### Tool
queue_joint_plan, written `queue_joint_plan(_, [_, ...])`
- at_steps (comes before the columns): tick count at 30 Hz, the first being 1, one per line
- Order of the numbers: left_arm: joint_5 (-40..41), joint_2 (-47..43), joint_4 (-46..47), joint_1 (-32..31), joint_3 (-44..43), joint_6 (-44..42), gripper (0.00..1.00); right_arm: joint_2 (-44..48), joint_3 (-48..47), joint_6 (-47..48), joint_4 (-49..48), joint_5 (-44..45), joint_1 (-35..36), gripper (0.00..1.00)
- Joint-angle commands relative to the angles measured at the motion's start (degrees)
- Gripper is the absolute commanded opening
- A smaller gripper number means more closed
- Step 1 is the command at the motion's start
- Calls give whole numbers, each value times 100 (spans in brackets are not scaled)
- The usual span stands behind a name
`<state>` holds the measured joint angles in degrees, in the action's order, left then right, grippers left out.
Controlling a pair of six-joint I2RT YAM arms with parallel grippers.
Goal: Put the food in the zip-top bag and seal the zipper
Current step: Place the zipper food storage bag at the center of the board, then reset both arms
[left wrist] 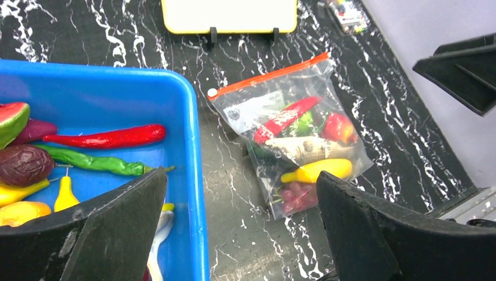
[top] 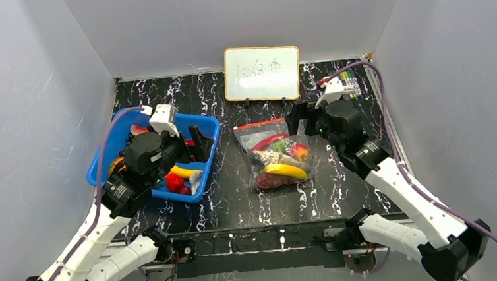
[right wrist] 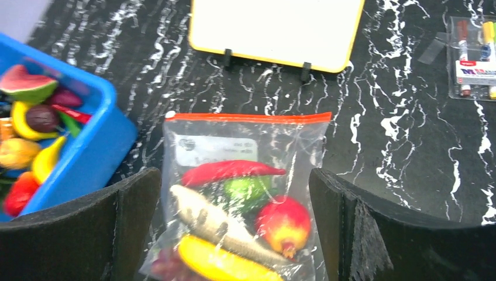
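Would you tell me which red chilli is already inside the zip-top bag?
The red chilli just below the zipper, beside the green fruit; the other chilli lies in the blue basket.

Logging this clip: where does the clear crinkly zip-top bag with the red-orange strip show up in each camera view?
Top external: the clear crinkly zip-top bag lies at centre, right of the blue plastic basket.
Left wrist: right of centre, beside the basket's wall.
Right wrist: bottom centre, lower end cut off.
Shared landmark: the small whiteboard standing beyond the bag's strip.
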<state>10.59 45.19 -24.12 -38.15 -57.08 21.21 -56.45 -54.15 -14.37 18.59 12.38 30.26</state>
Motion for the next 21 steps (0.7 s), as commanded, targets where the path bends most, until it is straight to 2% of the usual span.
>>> queue_joint_plan(1, [92, -272, 262, 9, -308, -44, 98, 593, -388, -388, 304, -578, -21, 98])
queue_joint_plan(8, [130, -184, 189, 5, -626, 81, 98, 1275, -559, -894, 718, -867, -23, 98])
queue_joint_plan(13, [-197, -465, 488, 9, -471, 86, 98, 1599, -368, -1329, 710, -1040, -27, 98])
queue_joint_plan(21, [-71, -574, 279, 5, -290, 241, 98, 1816, -176, -1446, 838, -1073, -22, 98])
